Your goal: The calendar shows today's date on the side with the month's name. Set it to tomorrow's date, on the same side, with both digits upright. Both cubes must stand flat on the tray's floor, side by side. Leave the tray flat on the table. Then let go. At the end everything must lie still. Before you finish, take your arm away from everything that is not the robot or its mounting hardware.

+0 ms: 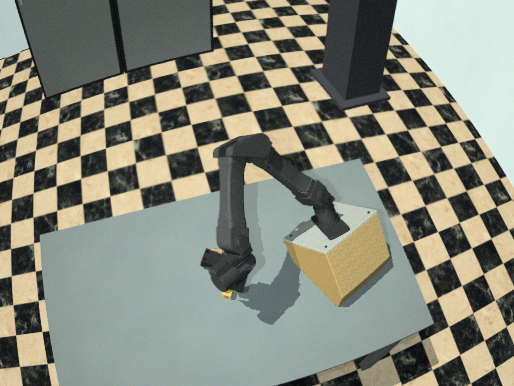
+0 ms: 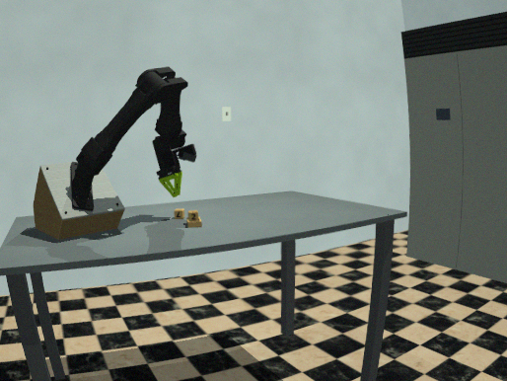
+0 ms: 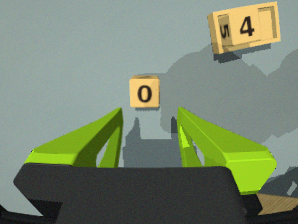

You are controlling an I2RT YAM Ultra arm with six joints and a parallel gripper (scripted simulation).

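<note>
My gripper [image 2: 174,191] with green fingers hangs well above the table, fingers partly apart and nothing between them. Straight below it a small wooden cube [image 3: 144,92] stands alone on the table, with a 0 on its top face; it also shows in the exterior view [image 2: 179,213]. Beside it the small wooden tray [image 2: 193,223] lies flat and holds the other cube [image 2: 193,215], which shows a 5 on its side and a 4 on top in the wrist view [image 3: 246,27]. In the top view the arm hides nearly all of this; only a cube corner [image 1: 227,295] shows.
The arm's wooden base block [image 1: 337,252] stands on the table to the right of the cubes. The table edge [image 2: 207,247] runs in front of them. Grey cabinets [image 1: 115,35] and a dark pillar [image 1: 357,50] stand on the floor, far off.
</note>
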